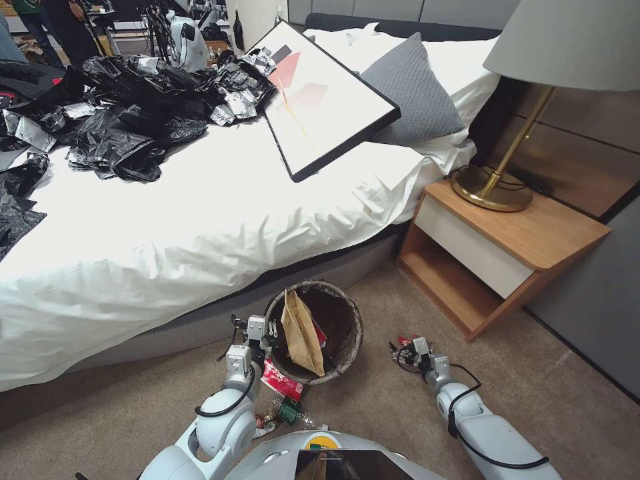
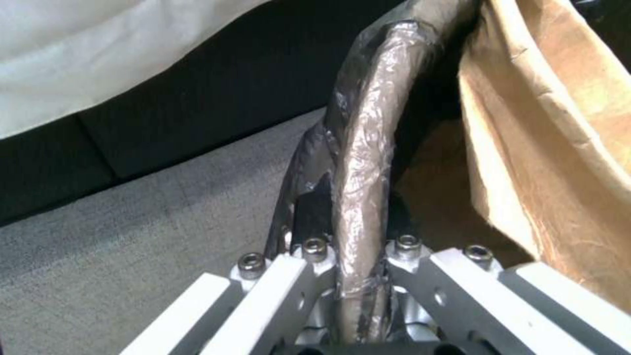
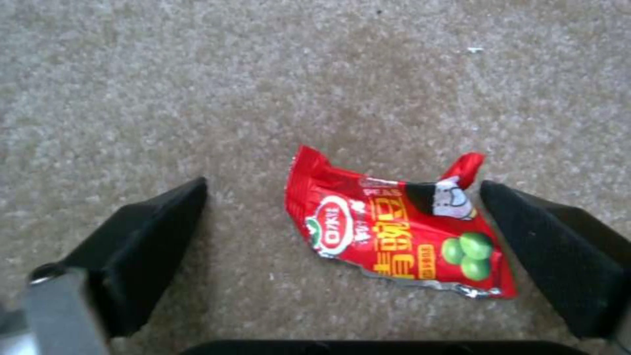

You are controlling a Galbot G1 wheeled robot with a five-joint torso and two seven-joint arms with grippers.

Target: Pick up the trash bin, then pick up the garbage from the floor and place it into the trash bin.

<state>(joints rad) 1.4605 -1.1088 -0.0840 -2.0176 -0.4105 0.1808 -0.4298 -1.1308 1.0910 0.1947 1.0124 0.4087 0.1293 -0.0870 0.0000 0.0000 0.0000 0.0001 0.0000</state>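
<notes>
The trash bin, dark liner over its rim, stands beside the bed. A brown paper bag leans inside it. My left gripper is shut on the bin's near-left rim; the left wrist view shows the liner-wrapped rim clamped between the jaws, the paper bag just beyond. My right gripper hovers low over the carpet to the bin's right. It is open, and a red snack wrapper lies flat between its black fingers. More garbage, a red wrapper and a green-labelled piece, lies by my left arm.
The bed fills the left and carries black plastic sheets, a framed picture and a grey pillow. A wooden nightstand with a brass lamp stands at the right. Open carpet lies right of my right arm.
</notes>
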